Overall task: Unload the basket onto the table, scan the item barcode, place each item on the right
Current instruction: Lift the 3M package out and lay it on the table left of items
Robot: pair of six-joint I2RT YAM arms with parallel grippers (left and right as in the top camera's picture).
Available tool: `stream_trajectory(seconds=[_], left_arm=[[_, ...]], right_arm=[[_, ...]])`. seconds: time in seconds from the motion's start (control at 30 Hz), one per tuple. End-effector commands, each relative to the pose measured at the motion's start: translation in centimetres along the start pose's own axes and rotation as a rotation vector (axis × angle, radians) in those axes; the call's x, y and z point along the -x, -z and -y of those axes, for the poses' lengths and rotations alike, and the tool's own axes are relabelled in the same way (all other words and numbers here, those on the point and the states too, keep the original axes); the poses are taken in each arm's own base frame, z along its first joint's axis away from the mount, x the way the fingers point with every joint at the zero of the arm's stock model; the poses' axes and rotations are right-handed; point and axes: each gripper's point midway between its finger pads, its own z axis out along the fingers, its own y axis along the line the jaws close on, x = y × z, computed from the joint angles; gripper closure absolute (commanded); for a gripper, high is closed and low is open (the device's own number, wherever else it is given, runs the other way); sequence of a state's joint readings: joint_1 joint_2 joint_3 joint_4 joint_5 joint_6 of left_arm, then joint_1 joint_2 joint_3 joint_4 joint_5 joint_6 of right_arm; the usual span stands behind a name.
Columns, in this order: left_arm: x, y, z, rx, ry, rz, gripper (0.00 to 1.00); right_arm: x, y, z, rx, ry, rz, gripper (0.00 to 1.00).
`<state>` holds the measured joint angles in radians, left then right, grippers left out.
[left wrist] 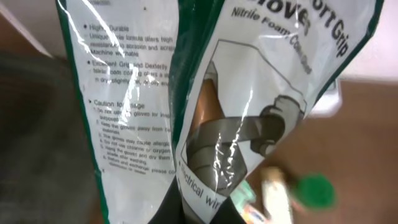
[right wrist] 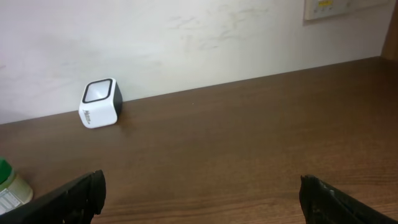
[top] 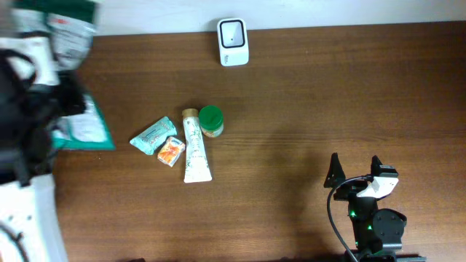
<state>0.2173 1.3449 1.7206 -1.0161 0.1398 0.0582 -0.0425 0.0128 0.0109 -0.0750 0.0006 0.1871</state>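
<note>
Left gripper (left wrist: 199, 211) is pinched shut on the glove pack (left wrist: 249, 93) over the table's (top: 291, 94) back-left corner — the scanner (top: 233, 42) sits to its right along the back edge, nearer it than the wide-open right gripper (top: 354, 169).

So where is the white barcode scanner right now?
In the overhead view the scanner stands at the far edge of the table, near its middle; the green-lidded jar is its nearest neighbour, apart from it.
</note>
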Motion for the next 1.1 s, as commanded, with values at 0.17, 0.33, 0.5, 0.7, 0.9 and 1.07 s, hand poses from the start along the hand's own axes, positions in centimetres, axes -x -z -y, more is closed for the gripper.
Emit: stream_trajectory(seconds=[0.17,0.33,0.5,0.7,0.9,1.07], left_arm=[[-10.5,-9.5,1.3,0.082,0.087,-0.365,1.0],[-14.9,-13.5,-0.4,0.175,0.081,-0.454,1.0],[-18.6,-17.1,-1.1,0.193,0.019,-0.504,1.0],[-22.5,-19.6,-1.2,0.184,-0.02,-0.592,1.0],[-23.1,-20.5,-1.1,0.173,-0.018,-0.603,0.43],[-20.7,-21.0,-1.0,0.17,-0.023,-0.536,0.27]], right_arm=[[-0.2,0.0,0.3,-0.014,-0.006,-0.001,0.02],[-0.2,0.0,0.3,-0.014,-0.006,-0.001,0.02],[-0.2,0.0,0.3,-0.014,-0.006,-0.001,0.02],[-0.2,0.0,0.3,-0.014,-0.006,-0.001,0.02],[-0.2,0.0,0.3,-0.014,-0.006,-0.001,0.02],[-0.2,0.0,0.3,-0.015,-0.006,-0.001,0.02]])
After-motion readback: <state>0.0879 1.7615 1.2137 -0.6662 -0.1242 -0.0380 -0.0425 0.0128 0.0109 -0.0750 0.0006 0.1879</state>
